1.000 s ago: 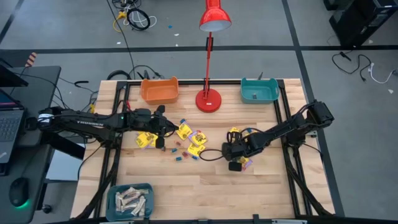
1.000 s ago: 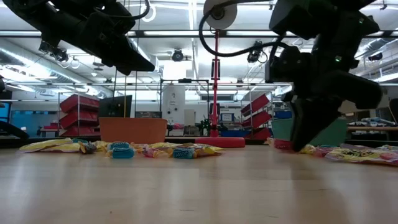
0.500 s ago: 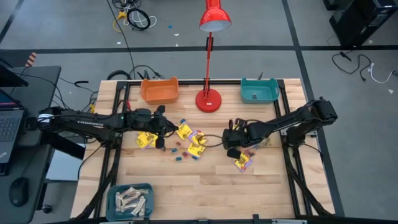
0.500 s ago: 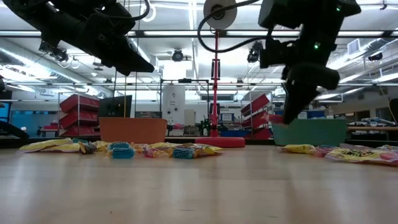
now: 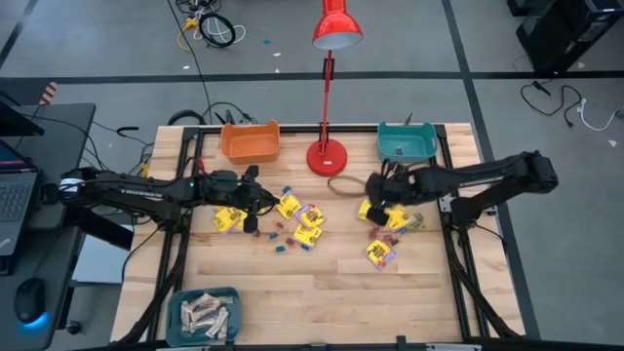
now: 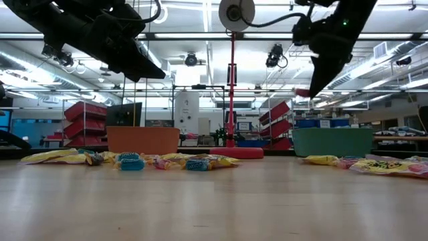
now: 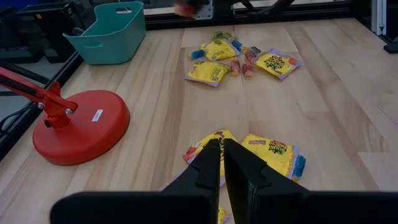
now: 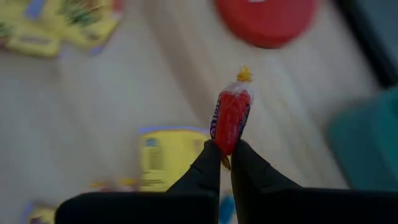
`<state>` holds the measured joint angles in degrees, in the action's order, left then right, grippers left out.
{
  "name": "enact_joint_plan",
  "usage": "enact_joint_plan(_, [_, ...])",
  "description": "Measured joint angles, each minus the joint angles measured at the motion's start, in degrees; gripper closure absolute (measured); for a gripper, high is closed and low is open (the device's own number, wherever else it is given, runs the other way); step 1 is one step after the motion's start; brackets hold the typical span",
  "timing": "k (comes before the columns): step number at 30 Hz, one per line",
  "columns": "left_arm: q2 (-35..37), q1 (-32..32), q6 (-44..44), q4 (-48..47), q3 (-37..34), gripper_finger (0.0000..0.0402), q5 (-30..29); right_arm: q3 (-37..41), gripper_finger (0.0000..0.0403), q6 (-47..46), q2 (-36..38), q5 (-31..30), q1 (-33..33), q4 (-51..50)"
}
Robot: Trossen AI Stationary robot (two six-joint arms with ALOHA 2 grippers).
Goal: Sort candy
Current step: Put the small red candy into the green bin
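Note:
Candy lies scattered mid-table: yellow packets (image 5: 290, 207) and small red, blue and brown pieces (image 5: 281, 244) at the centre, more yellow packets (image 5: 380, 252) to the right. My right gripper (image 5: 376, 207) hangs above the right cluster, shut on a red wrapped candy (image 8: 231, 118), also seen in the low view (image 6: 303, 92). My left gripper (image 5: 261, 203) hovers shut, with nothing in it, over the central packets (image 7: 267, 149). My right gripper pinches one end of the red wrapped candy (image 8: 226, 144) between its two fingertips (image 8: 210, 163). The fingers slant down from the table's right side. The candy sticks out beyond the fingertips, its twisted yellow tip (image 8: 244, 74) farthest out, lifted clear of the table.
An orange bin (image 5: 251, 141) and a teal bin (image 5: 407, 142) stand at the far edge, with a red lamp's base (image 5: 328, 156) between them. Another teal bin (image 5: 205, 314) with pale beige bars sits at the near left. The near middle shows bare wood.
My right gripper has risen from the right cluster with the red candy and moved toward the far edge, toward the teal bin, rolling as it went. The yellow packet that lay under it stays on the table.

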<state>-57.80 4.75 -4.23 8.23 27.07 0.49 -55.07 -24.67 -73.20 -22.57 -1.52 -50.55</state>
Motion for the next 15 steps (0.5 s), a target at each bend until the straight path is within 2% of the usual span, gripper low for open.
enact_joint_plan(9, [0.0,0.0,0.02,0.05,0.0,0.0378,0.0,0.0,0.0385,3.07,9.04,-5.82,11.5,-0.84])
enact_joint_plan(15, [0.0,0.0,0.0,0.11,0.0,0.0378,0.0,0.0,0.0385,6.48,10.44,-6.9,19.78,3.31])
